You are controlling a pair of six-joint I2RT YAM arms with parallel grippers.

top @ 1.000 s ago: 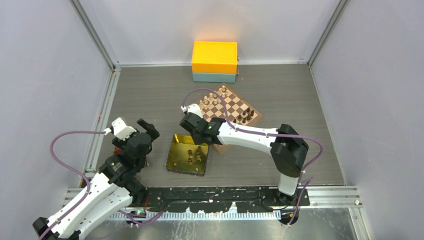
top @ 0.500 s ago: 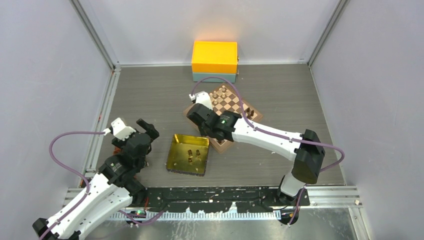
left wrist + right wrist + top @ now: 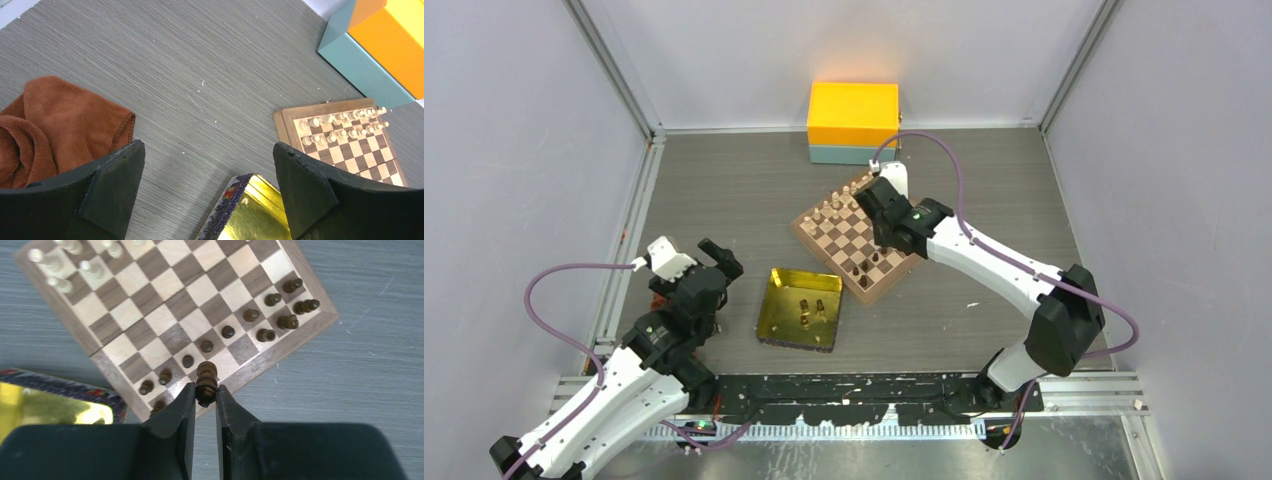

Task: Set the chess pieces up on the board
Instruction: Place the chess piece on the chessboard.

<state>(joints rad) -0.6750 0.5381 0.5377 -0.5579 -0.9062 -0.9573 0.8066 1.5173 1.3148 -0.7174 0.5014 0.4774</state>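
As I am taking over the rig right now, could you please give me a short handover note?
Left gripper: open, empty, near the gold tray.
Right gripper: shut on a dark chess piece over the chessboard.
Done: pale pieces, dark pawn row and some dark back-row pieces stand on the board.
Left: place the held piece; a few dark pieces lie in the tray.

Right arm (image 3: 984,265) gone from the gold tray (image 3: 771,315) to the board (image 3: 803,227).
A second ago I had the right gripper (image 3: 205,394) down at the tray's far edge. It has since swung away from me and rightward to the dark pieces' side of the board, pinching a dark chess piece (image 3: 206,376). The arm is stretched longer, and the board's near corner is uncovered again.
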